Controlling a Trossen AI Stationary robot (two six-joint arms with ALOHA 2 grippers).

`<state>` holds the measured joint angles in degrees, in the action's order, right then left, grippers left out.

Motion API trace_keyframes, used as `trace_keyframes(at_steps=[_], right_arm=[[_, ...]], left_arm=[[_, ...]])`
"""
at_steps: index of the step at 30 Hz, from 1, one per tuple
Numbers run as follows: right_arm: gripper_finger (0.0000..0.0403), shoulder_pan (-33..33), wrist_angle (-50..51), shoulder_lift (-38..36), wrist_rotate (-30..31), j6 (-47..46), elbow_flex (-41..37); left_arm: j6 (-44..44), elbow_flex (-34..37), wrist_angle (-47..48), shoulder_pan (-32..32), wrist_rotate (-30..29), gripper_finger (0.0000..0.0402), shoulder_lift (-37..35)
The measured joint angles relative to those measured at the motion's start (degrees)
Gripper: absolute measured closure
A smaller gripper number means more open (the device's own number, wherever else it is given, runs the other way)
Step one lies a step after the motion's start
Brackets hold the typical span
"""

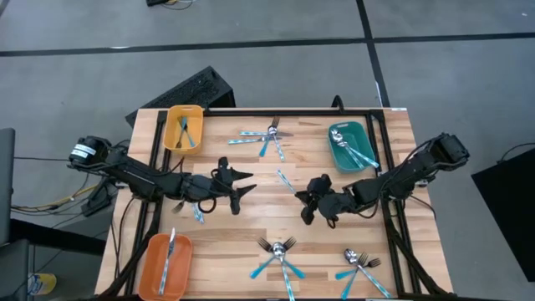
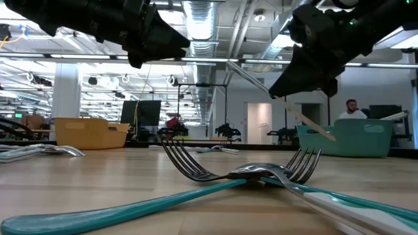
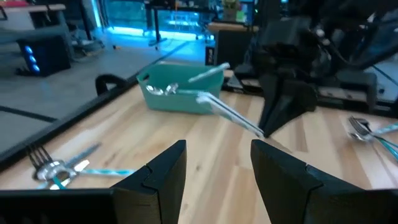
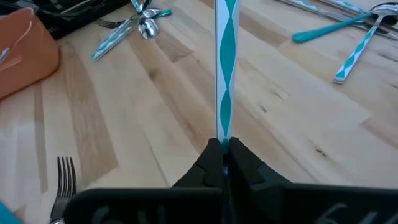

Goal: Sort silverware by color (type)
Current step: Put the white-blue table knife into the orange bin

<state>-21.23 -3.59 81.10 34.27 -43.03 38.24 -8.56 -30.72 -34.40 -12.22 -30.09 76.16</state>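
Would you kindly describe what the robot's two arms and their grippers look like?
Both arms are dark, nearly black, jointed links with cables running along them. The left arm carries a white label near its base. The left gripper has two broad, matte black fingers with angular, wedge-like tips. The right gripper has the same black fingers, tapering to a narrow point.

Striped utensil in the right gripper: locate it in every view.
High view: striped utensil mid-table, just beyond the right gripper.
Low view: slanting across upper centre.
Left wrist view: centre, before the teal tray.
Right wrist view: running straight out from the fingers.
Landmark: right gripper, shut on it.
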Motion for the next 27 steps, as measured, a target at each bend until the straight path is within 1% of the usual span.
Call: trace_keyframes(at_steps=[4, 7, 11, 14, 17, 20, 24, 27], right_arm=[[0.0388, 0.4, 1.2, -0.01, -2.28, 0.05, 0.0], [0.0387, 1.49, 1.67, -0.59, -2.75, 1.79, -0.06], [0.0387, 3.71, 0.33, -0.61, -3.11, 9.12, 2.67], [0.0387, 5.57, -0.74, -0.15, -2.97, 15.12, 5.47], [0.0386, 6.97, -4.03, -0.13, -1.25, 21.28, 6.74], [0.0386, 8.07, -8.61, -0.15, 0.96, 24.31, 6.82], [0.0386, 9.13, -11.15, -0.13, 1.42, 28.53, 6.82], [0.0386, 10.12, -12.66, -0.13, 1.6, 31.36, 6.8]], left_arm=[[1.65, 0.0, -1.71, 2.11, 4.2, 0.0235, 0.0], [1.88, 0.0, -2.58, 3.78, 5.31, 0.0235, 0.0], [1.37, 0.02, -3.69, 5.82, 5.32, 0.0235, 0.0], [-0.88, 0.02, -3.74, 7.07, 5.88, 0.0235, 0.0], [-1.14, 0.02, -3.8, 7.67, 7.52, 0.0234, 0.02], [-1.1, 0.04, -5.63, 7.73, 8.92, 0.0228, 0.02], [2.12, 0.04, -10.1, 8.03, 10.69, 0.0212, 0.02], [2.87, -0.45, -13.48, 9.66, 12.36, 0.0198, 1.0]])
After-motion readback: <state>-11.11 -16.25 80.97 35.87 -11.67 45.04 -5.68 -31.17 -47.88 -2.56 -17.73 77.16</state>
